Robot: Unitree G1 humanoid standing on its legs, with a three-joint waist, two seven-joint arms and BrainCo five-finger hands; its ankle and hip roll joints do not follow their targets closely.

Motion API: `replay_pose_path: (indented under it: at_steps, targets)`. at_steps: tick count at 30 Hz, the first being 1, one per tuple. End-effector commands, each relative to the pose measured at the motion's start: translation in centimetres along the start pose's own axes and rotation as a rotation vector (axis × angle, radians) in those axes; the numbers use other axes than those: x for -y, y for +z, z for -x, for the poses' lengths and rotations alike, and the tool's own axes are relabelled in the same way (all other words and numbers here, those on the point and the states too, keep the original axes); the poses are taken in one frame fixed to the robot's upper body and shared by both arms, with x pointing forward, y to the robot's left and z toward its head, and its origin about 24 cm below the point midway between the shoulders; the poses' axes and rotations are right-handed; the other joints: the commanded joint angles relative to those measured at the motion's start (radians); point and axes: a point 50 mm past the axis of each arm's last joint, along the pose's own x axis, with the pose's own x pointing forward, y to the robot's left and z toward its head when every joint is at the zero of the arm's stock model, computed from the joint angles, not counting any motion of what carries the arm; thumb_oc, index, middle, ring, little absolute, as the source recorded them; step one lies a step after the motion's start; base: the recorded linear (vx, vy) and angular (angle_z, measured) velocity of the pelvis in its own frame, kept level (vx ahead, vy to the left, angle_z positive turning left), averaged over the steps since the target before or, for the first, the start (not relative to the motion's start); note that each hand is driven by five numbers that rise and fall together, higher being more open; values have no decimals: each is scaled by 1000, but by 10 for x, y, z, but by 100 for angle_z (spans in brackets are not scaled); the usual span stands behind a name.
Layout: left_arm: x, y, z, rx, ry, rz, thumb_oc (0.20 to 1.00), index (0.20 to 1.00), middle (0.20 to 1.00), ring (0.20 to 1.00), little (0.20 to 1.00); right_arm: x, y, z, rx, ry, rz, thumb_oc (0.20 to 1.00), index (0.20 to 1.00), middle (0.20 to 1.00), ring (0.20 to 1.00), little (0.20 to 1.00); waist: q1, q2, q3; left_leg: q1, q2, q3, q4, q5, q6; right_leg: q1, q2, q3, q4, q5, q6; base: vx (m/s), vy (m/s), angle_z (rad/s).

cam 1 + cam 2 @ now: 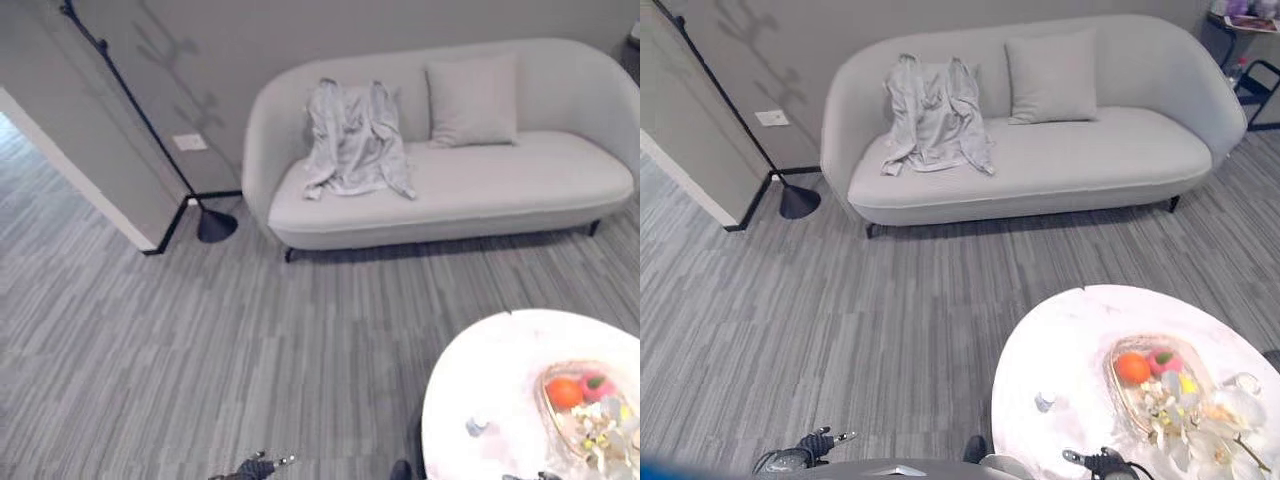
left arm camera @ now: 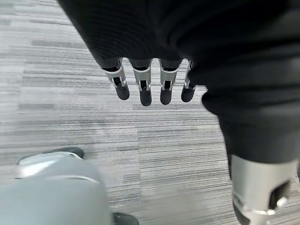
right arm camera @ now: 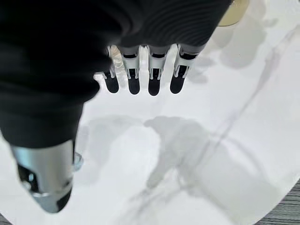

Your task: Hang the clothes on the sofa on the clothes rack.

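The room has grey striped carpet [image 1: 200,330] and a plain grey wall, with a pale sofa [image 1: 1090,150] set against it. We find the garment [image 1: 935,125], a light grey shirt, draped over the sofa's backrest and seat toward its left end, just beside a cushion [image 1: 1050,78] and apart from it. The rack [image 1: 140,120], a thin black pole on a round base, stands left of the sofa at the wall corner, near but not touching it. A round white table [image 1: 1060,350] lies close in on our right, carrying a fruit tray [image 1: 1140,395]. Our left hand [image 2: 145,84] hangs over the carpet with fingers straight and relaxed, holding nothing. Our right hand [image 3: 140,77] hangs over the table, fingers likewise straight and empty. We judge the task not yet begun: the step in hand is the approach to the sofa. To do it well, we would pass left of the table, square up to the garment, and take it high near the collar so that the cloth lifts clear and does not drag the cushion. The rack's slim pole looks easy to tip, so hanging calls for a light touch.
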Motion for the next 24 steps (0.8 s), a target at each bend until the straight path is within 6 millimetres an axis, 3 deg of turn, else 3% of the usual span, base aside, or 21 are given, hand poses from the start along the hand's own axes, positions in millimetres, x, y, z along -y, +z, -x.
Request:
replay_pose_path:
  at_steps: [1, 2, 3, 7, 9, 11, 13, 15, 17, 18, 20, 21, 23, 24]
  targets:
    - [-13, 6, 0, 35, 28, -42, 1000, 1000, 1000, 1000, 1000, 10, 20, -2, 47, -34, -26, 1000, 1000, 1000, 1000, 1000, 23, -13, 32, -146, -17, -68, -142, 122, 113, -23, -92, 88, 17, -19, 212, 161, 127, 41]
    - [-11, 8, 0, 42, 26, -41, 1000, 1000, 1000, 1000, 1000, 12, 22, -2, 54, -43, -31, 1000, 1000, 1000, 1000, 1000, 43, -13, 56, -216, -60, -122, -205, 127, 102, 2, -100, 103, 17, -19, 219, 221, 180, 40]
    - [-10, 9, 0, 43, 27, -31, 1000, 1000, 1000, 1000, 1000, 13, 22, -2, 56, -52, -33, 1000, 1000, 1000, 1000, 1000, 59, 1, 70, -275, -84, -187, -272, 181, 88, 25, -95, 122, 17, -21, 223, 157, 131, 17]
    - [-9, 8, 0, 40, 31, -18, 1000, 1000, 1000, 1000, 1000, 17, 19, -3, 42, -68, -44, 1000, 1000, 1000, 1000, 1000, 61, 18, 83, -353, -88, -227, -316, 201, 62, 63, -104, 158, 17, -46, 233, 177, 169, -65]
    - [-11, 3, 0, 28, 40, 2, 1000, 1000, 1000, 1000, 1000, 18, 14, -3, 20, -78, -48, 1000, 1000, 1000, 1000, 1000, 65, 34, 91, -413, -72, -273, -316, 202, 41, 93, -112, 229, 17, -72, 240, 260, 289, -44]
    - [-10, 1, 1, 21, 44, 8, 1000, 1000, 1000, 1000, 1000, 18, 12, -2, 11, -80, -47, 1000, 1000, 1000, 1000, 1000, 65, 37, 93, -423, -66, -286, -316, 197, 34, 105, -119, 254, 17, -81, 245, 178, 225, -71]
    - [-10, 0, 1, 15, 45, 10, 1000, 1000, 1000, 1000, 1000, 18, 10, -2, 6, -80, -52, 1000, 1000, 1000, 1000, 1000, 63, 40, 93, -436, -61, -279, -316, 203, 32, 116, -127, 266, 17, -89, 250, 204, 314, -65]
    - [-12, -6, 1, -11, 50, 6, 1000, 1000, 1000, 1000, 1000, 17, 7, -2, -8, -74, -80, 1000, 1000, 1000, 1000, 1000, 61, 53, 83, -418, -28, -234, -316, 216, 35, 137, -157, 307, 17, -98, 271, 270, 560, -67]
    - [-14, -4, 1, -4, 54, -6, 1000, 1000, 1000, 1000, 1000, 14, 4, -2, -18, -69, -94, 1000, 1000, 1000, 1000, 1000, 59, 47, 66, -395, -38, -203, -316, 243, 43, 136, -215, 301, 17, -77, 301, 211, 446, -75]
    - [-14, -4, 1, -4, 54, -6, 1000, 1000, 1000, 1000, 1000, 14, 4, -2, -18, -69, -94, 1000, 1000, 1000, 1000, 1000, 59, 47, 66, -395, -38, -203, -316, 243, 43, 136, -216, 301, 17, -77, 301, 175, 322, -62]
    - [-22, -1, 1, 5, 72, -25, 1000, 1000, 1000, 1000, 1000, 7, 5, -1, -19, -46, -97, 1000, 1000, 1000, 1000, 1000, 61, 28, 51, -372, -56, -159, -303, 234, 62, 116, -273, 302, 38, -38, 321, 212, 483, -30]
    - [-30, 5, 1, 20, 90, -39, 1000, 1000, 1000, 1000, 1000, 0, 10, -1, -5, -26, -97, 1000, 1000, 1000, 1000, 1000, 60, 14, 43, -353, -73, -132, -286, 198, 86, 73, -307, 307, 83, 6, 322, 209, 569, -15]
    - [-37, 13, 1, 48, 109, -37, 1000, 1000, 1000, 1000, 1000, -3, 16, -1, 16, -17, -102, 1000, 1000, 1000, 1000, 1000, 61, -2, 37, -354, -117, -126, -256, 157, 120, 40, -341, 301, 119, 88, 318, 154, 482, -28]
    - [-37, 13, 1, 48, 109, -37, 1000, 1000, 1000, 1000, 1000, -3, 16, -1, 16, -17, -102, 1000, 1000, 1000, 1000, 1000, 60, -2, 37, -355, -118, -126, -254, 156, 121, 40, -342, 300, 118, 88, 319, 96, 328, -15]
